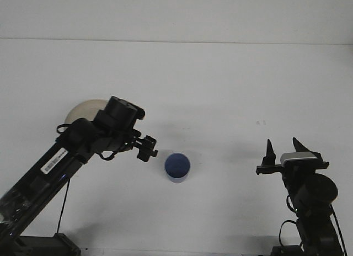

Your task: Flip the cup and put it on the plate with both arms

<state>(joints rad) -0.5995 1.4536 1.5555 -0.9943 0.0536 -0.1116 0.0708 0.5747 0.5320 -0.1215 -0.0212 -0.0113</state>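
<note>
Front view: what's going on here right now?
The left arm is stretched out over the white table, with the left gripper just to the left of the blue cup and not touching it. The cup stands with its opening up. The beige plate lies at the left, mostly hidden behind that arm. The right gripper sits open at the right edge, well away from both. Nothing is held yet and the cup is not on the plate.
</note>
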